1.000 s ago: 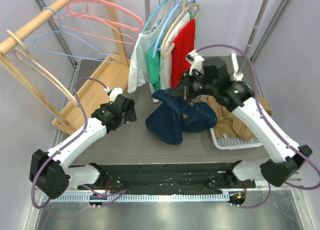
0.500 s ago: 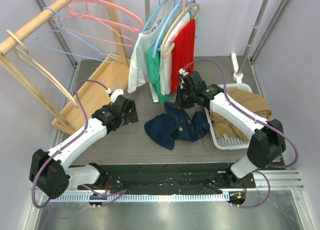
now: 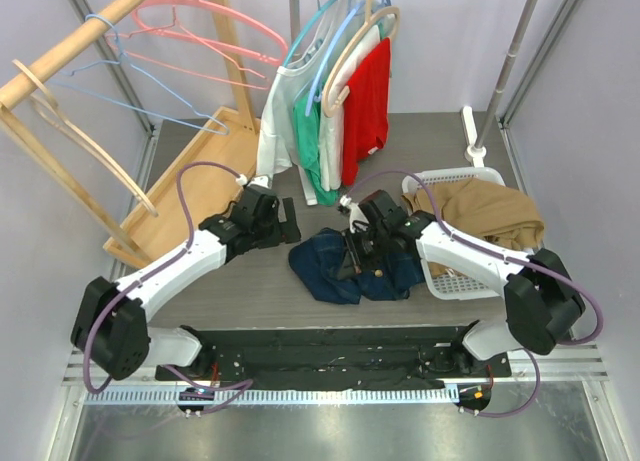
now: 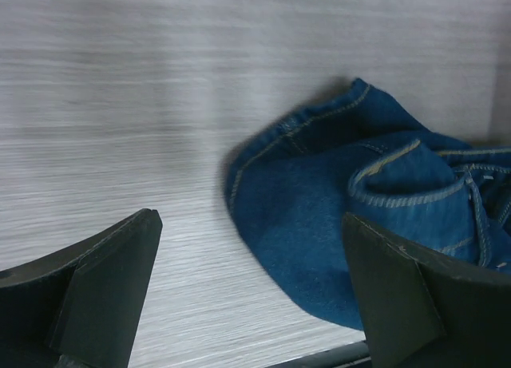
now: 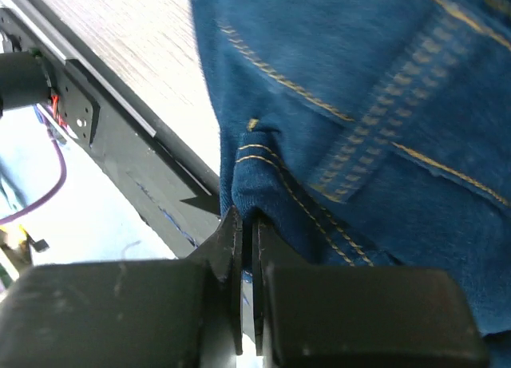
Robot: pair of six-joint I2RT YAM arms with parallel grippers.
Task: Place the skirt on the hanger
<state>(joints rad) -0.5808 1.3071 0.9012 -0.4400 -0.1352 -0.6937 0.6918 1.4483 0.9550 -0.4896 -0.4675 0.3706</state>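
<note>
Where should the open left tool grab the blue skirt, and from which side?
Probably the stitched edge of the skirt nearest the left tool, coming in from the skirt's left side. That edge faces the wide-open jaws with only bare table between. It also sits apart from the fold that the shut right tool pinches, so the two would not crowd each other.

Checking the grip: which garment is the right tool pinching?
The blue denim skirt on the table; the tan garment lies in the basket, the shirts hang.
</note>
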